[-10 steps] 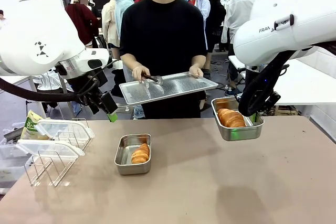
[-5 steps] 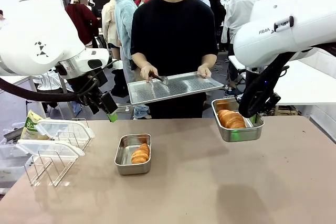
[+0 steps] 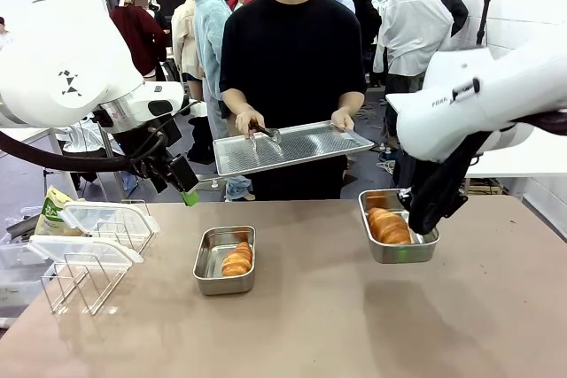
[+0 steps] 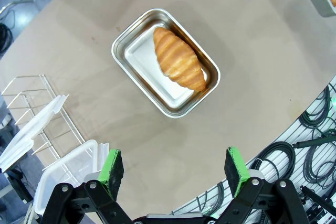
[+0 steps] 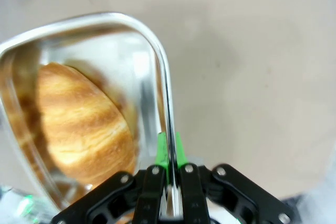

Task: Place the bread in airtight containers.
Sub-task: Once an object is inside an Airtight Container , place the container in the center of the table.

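The right tool [image 5: 169, 137] is clamped on the side wall of a steel tin [image 3: 399, 252] at middle right of the front view, with a golden roll [image 3: 387, 226] inside it. The left tool [image 4: 174, 165] hangs at middle left, fingers apart, above the tabletop [image 3: 319, 325]. A second tin [image 3: 213, 276] at lower centre holds the other roll [image 3: 237, 260]

Brown table [image 3: 337, 325] with tin [image 3: 213, 263], wire racks [image 3: 80, 282]

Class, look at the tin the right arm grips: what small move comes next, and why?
Probably lower it onto the table: the right end effector pinches the wall of the tin, which holds a roll and seems to hang just above the surface.
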Robot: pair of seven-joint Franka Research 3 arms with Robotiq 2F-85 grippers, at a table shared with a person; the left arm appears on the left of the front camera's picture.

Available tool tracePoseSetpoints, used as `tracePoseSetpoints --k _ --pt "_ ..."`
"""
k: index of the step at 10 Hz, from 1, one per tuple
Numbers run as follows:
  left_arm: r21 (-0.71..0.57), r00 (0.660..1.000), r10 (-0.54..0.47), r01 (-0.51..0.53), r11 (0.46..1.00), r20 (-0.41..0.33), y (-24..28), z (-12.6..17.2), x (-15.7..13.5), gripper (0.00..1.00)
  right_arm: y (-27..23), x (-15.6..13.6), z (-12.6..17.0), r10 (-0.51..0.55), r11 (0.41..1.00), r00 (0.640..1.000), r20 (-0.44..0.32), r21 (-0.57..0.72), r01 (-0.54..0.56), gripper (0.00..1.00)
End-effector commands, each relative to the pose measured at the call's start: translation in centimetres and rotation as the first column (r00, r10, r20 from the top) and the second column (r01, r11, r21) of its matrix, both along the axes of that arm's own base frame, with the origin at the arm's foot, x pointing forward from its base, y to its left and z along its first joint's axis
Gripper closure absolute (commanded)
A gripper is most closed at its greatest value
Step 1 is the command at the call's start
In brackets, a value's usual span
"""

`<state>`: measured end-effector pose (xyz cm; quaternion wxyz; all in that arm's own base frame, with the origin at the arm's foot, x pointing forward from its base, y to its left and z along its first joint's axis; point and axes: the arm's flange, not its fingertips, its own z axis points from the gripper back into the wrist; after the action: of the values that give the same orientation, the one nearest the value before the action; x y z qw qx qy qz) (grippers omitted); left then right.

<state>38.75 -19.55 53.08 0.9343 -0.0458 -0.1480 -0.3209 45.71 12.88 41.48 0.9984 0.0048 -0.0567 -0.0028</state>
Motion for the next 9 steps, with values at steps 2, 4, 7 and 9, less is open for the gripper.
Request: tracePoseSetpoints --k 2,4,7,9 --pt "0.004 1.000 0.004 -0.004 1.000 0.006 0.1 0.1 -0.1 0.00 -0.7 1.3 -3.4 0.058 0.998 0.998 0.031 0.026 -0.058 1.00" --pt "0.004 1.000 0.004 -0.004 1.000 0.006 0.1 0.1 -0.1 0.00 -1.0 2.3 -5.3 0.072 0.997 0.997 -0.006 0.021 -0.072 1.00" --pt "0.004 1.000 0.004 -0.004 1.000 0.006 0.1 0.1 -0.1 0.00 -1.3 4.0 -7.5 0.030 0.998 0.998 -0.050 0.053 -0.028 1.00" --pt "0.004 1.000 0.004 -0.004 1.000 0.006 0.1 0.1 -0.1 0.00 -1.3 4.5 -8.6 0.025 0.997 0.997 -0.077 0.070 -0.020 1.00"
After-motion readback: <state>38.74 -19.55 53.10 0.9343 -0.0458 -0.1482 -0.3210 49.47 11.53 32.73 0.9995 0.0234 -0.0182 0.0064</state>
